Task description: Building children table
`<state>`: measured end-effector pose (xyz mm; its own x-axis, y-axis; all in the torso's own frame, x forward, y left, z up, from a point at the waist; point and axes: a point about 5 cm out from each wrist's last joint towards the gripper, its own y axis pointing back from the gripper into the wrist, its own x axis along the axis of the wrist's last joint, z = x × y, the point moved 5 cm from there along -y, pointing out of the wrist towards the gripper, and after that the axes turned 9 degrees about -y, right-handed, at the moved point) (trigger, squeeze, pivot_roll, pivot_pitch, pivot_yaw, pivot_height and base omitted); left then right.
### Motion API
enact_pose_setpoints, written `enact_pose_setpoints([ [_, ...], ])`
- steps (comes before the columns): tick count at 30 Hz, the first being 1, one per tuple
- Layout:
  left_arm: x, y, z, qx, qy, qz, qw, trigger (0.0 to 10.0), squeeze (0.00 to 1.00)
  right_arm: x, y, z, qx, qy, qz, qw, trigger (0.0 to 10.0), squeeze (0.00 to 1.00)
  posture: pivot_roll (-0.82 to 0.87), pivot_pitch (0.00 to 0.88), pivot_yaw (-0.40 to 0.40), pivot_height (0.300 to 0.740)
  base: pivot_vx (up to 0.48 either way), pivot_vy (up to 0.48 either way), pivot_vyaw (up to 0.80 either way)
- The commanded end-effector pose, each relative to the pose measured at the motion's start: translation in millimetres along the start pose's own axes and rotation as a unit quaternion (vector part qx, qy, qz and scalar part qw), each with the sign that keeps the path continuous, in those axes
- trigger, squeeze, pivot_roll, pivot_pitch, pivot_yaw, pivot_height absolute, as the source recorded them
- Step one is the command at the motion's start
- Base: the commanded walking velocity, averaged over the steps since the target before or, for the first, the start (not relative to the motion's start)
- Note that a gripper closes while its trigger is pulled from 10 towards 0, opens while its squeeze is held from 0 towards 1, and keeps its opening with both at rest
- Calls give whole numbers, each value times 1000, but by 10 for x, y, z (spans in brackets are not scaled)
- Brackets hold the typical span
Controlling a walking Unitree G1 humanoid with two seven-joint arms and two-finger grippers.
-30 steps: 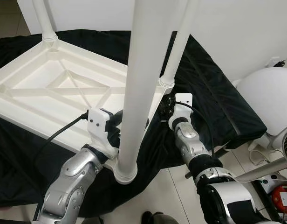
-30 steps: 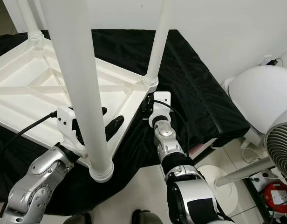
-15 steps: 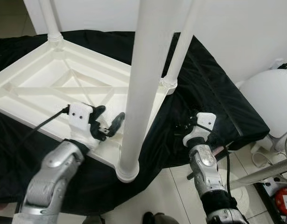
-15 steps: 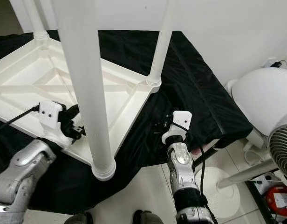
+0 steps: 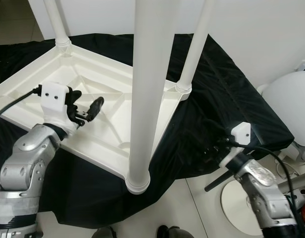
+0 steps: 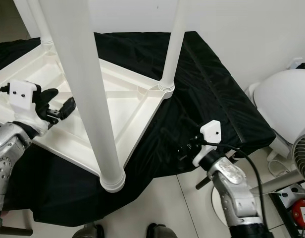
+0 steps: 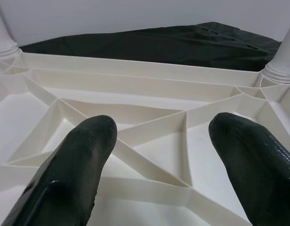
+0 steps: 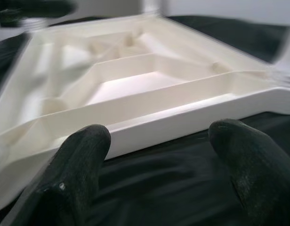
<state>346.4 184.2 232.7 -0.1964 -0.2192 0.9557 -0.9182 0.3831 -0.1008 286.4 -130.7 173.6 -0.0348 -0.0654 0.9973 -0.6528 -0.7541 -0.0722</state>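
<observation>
Four white legs (image 5: 151, 89) stand seated in the upturned tabletop (image 5: 110, 82), while the left gripper (image 5: 87, 108) above it and right gripper (image 6: 184, 148) beside it hold nothing, jaws spread.

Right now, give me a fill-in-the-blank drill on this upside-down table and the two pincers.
1. The white table lies upside down on a ____ cloth.
2. The left pincer hovers over the table's underside with its fingers ____.
3. The right pincer is over the cloth, ____ the table.
4. The legs of the table point ____.

Missing words: black; open; beside; up
</observation>
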Motion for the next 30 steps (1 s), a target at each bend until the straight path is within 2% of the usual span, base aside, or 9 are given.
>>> enact_pose_setpoints([
  [1, -48, -20, 42, -12, -2, -15, 1000, 10000, 0, -4, -14, -152, 53, -11, -16, 998, 10000, 0, 78, 143, -6, 740, 0, 0, 0],
  [2, -48, -20, 42, -12, -2, -15, 1000, 10000, 0, -4, -14, -152, 53, -11, -16, 998, 10000, 0, 78, 143, -6, 740, 0, 0, 0],
  [4, -63, -44, 29, -3, -6, -20, 1000, 10000, 0, 36, -51, -323, 118, -17, -32, 992, 10000, 0, 88, 141, -18, 740, 0, 0, 0],
  [5, -63, -44, 29, -3, -6, -20, 1000, 10000, 0, 36, -51, -323, 118, -17, -32, 992, 10000, 0, 88, 141, -18, 740, 0, 0, 0],
  [6, -68, -50, 18, 4, -7, -21, 1000, 10000, 0, 38, -82, -441, 158, -21, -41, 986, 10000, 0, 92, 139, -22, 740, 0, 0, 0],
  [11, -71, -57, 4, 12, -6, -22, 1000, 10000, 0, 40, -107, -572, 200, -25, -52, 978, 10000, 0, 99, 138, -28, 740, 0, 0, 0],
  [13, -64, -28, -22, 24, -7, -22, 999, 10000, 0, 6, -174, -738, 255, -28, -68, 964, 10000, 0, 111, 139, -37, 740, 0, 0, 0],
  [22, -61, -6, -41, 32, -9, -24, 999, 10000, 0, 2, -263, -873, 304, -31, -78, 949, 10000, 0, 124, 142, -50, 740, 0, 0, 0],
  [30, -65, 12, -55, 45, -10, -24, 999, 10000, 0, 33, -466, -1056, 350, -30, -68, 934, 10000, 0, 135, 144, -64, 740, 0, 0, 0],
])
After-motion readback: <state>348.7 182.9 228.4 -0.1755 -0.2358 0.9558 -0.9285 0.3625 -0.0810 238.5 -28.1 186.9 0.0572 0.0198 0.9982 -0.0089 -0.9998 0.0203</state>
